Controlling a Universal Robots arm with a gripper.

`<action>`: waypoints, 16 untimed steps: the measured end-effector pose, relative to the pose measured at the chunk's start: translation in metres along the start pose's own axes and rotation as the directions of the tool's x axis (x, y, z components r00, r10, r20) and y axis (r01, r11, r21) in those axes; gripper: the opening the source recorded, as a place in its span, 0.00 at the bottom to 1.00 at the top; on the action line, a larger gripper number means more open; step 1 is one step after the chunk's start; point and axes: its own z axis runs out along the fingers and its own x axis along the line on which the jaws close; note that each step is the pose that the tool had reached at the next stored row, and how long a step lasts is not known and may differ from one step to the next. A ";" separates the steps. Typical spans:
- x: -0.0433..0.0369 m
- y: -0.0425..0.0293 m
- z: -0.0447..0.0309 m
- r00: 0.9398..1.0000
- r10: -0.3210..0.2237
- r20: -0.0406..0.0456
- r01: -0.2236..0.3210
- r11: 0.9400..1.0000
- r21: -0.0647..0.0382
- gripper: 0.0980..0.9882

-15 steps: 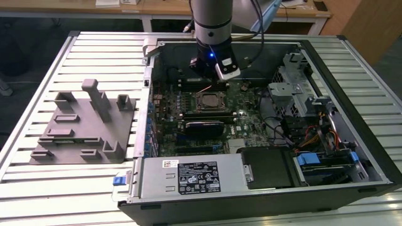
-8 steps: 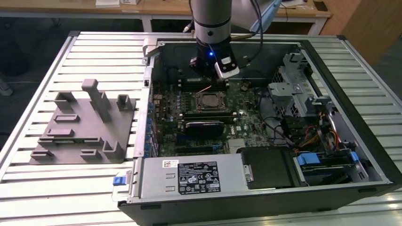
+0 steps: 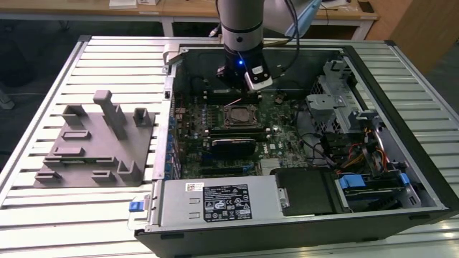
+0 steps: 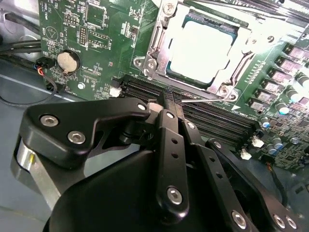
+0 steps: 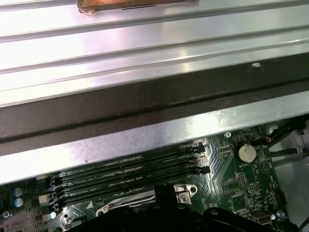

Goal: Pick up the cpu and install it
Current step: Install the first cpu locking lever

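Cpu (image 4: 205,48) seated in its socket (image 4: 154,53), gripper (image 4: 172,100) just beside, fingers together, empty.

One open computer case (image 3: 401,177), one cpu (image 4: 203,50) (in its socket), one grey fixture (image 3: 93,145), one coin cell (image 4: 67,61)

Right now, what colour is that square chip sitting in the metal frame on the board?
The cpu has a shiny silver-grey top, almost white under glare; the second wrist view shows it best.
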 end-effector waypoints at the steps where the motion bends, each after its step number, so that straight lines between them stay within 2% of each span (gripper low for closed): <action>1: 0.0001 0.0002 0.0007 1.000 0.001 0.001 -0.001 1.000 0.001 0.01; 10: 0.0012 -0.0006 0.0089 1.000 0.017 0.022 -0.017 1.000 0.003 0.01; 16: 0.0029 0.0003 0.0111 0.999 0.038 0.030 -0.039 0.999 0.006 0.01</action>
